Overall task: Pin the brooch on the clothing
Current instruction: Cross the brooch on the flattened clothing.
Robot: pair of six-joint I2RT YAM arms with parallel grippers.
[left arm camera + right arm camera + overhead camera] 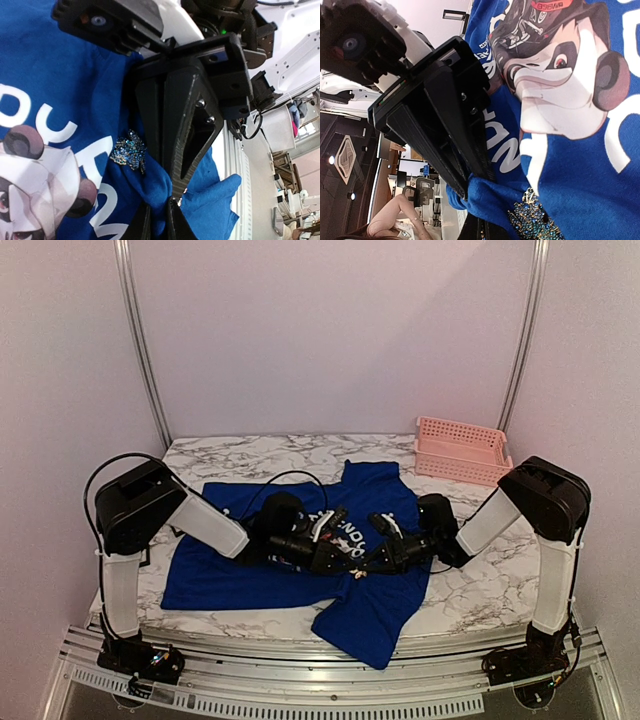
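We found the royal-blue short-sleeved T-shirt (250, 580) spread across the middle of the white marbled worktop (480, 580), with a pink slotted plastic basket (460, 448) at 1 o'clock from it. The left end effector (160, 225) stood narrow, pinching a raised fold of the T-shirt beside the chest print. The right end effector (175, 191) was fully closed, its tip against the same fold; we could not tell whether it gripped cloth. The glittering blue-and-silver brooch (129, 152) lay on the T-shirt close to the left fingertips, just beside the fold.

Black arms (210, 525) with white links (silver screws on black fingers (175, 115)).
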